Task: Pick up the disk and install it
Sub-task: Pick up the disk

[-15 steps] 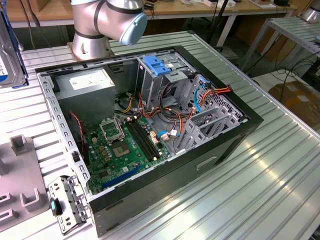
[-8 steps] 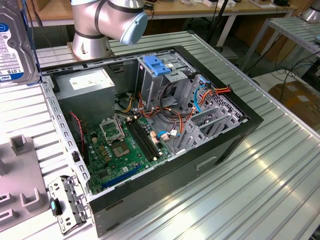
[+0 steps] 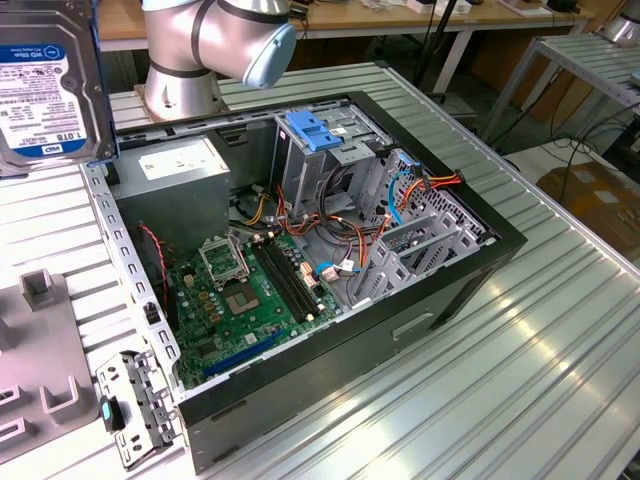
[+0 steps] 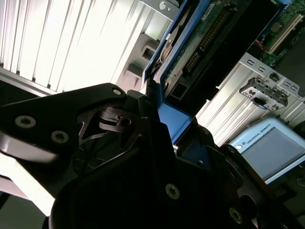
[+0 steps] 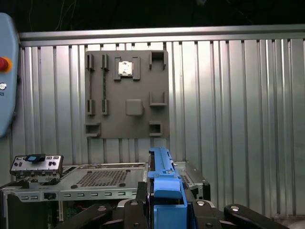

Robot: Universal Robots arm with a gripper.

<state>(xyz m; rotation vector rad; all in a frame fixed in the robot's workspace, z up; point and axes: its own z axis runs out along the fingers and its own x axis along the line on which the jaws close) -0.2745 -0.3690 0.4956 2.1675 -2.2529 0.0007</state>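
Since the dark metal, white-labelled disk (image 3: 45, 85) hangs at ten o'clock from the open black computer case (image 3: 330, 375) in the exterior view, pickup looks done, installing not. That case holds a green motherboard (image 3: 235, 300), orange cables (image 3: 300, 225), a grey metal cage (image 3: 300, 175). In the second wrist view the black gripper (image 4: 167, 112) clamps the disk's blue bracket (image 4: 177, 125); the first wrist view shows the same grip.

Ribbed metal table (image 3: 540, 350). Directly on it: open PC case (image 3: 420, 320), on its side; grey fixture plate (image 3: 30, 340) at the exterior view's left; arm base (image 3: 185, 90) beyond the case.
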